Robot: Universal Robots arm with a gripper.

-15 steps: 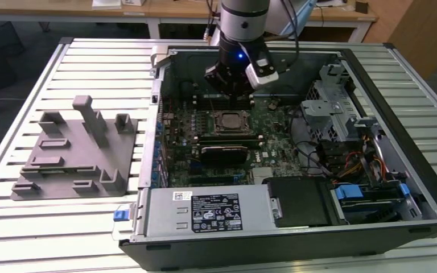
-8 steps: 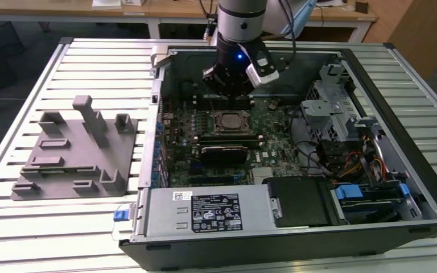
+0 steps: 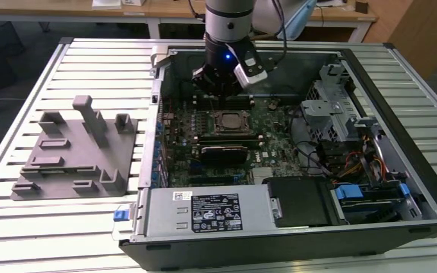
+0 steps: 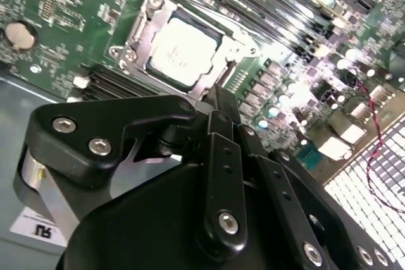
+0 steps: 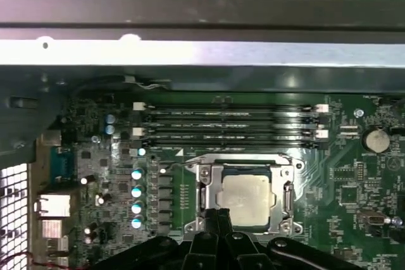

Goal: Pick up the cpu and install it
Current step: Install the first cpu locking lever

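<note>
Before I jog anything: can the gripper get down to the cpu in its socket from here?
Probably yes. The gripper hangs just beside the cpu, whose silver top lies uncovered inside the socket frame. Nothing crosses between them in either wrist view.

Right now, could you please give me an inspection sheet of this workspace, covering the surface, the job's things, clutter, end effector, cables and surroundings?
Surface: slatted metal table carrying an open computer case.
Job's things: the cpu lies inside the metal-framed socket on the motherboard; its pale top is uncovered in both wrist views.
Clutter: grey plastic holder with upright posts on the table, at the exterior view's left of the case.
End effector: end effector is beside the socket's edge, holding nothing; its fingers look closed together.
Cables: bundled wires inside the case, at the exterior view's right.
Surroundings: wooden desks behind the table.
</note>
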